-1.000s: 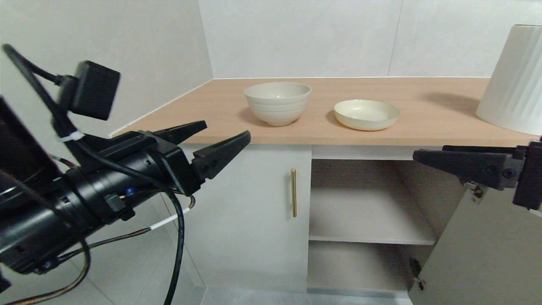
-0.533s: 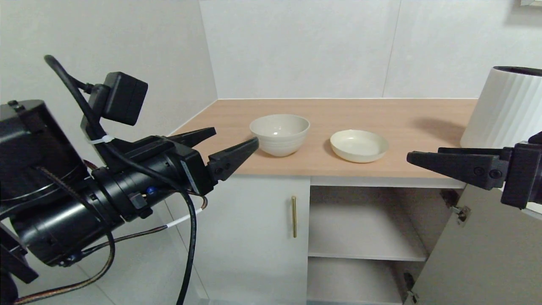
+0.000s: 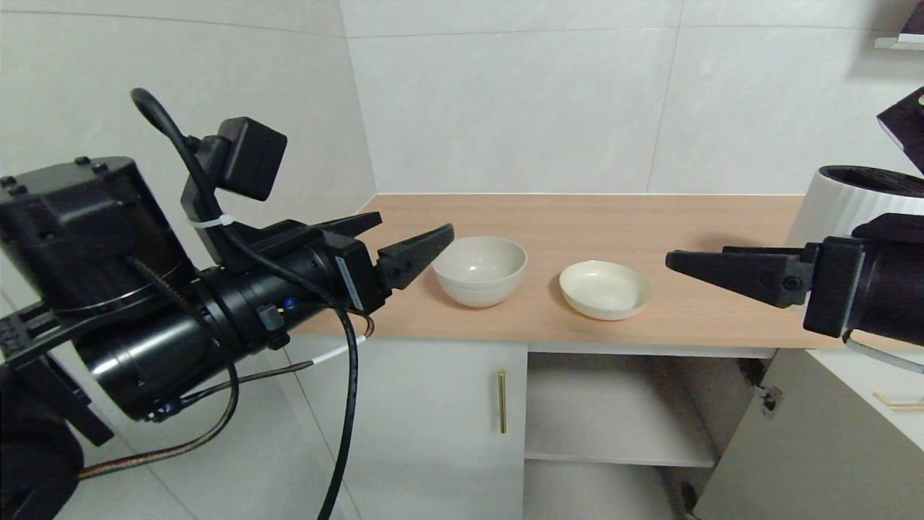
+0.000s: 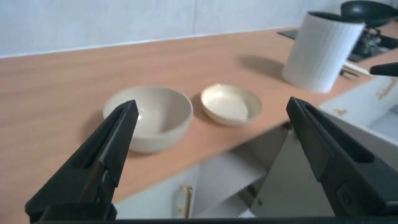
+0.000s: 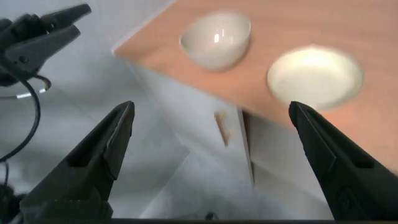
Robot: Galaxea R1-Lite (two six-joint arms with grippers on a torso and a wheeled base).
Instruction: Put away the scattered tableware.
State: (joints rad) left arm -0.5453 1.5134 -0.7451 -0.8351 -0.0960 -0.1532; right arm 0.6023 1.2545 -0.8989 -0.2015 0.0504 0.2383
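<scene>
Bowl (image 3: 479,270) beside shallow dish (image 3: 605,289) on countertop (image 3: 577,217)

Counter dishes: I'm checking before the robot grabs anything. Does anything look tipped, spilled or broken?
Nothing stands out. The bowl and the shallow dish sit upright and apart on the wooden counter, with no spill or crack visible. The cabinet door below stands open, which suits putting them away.
</scene>
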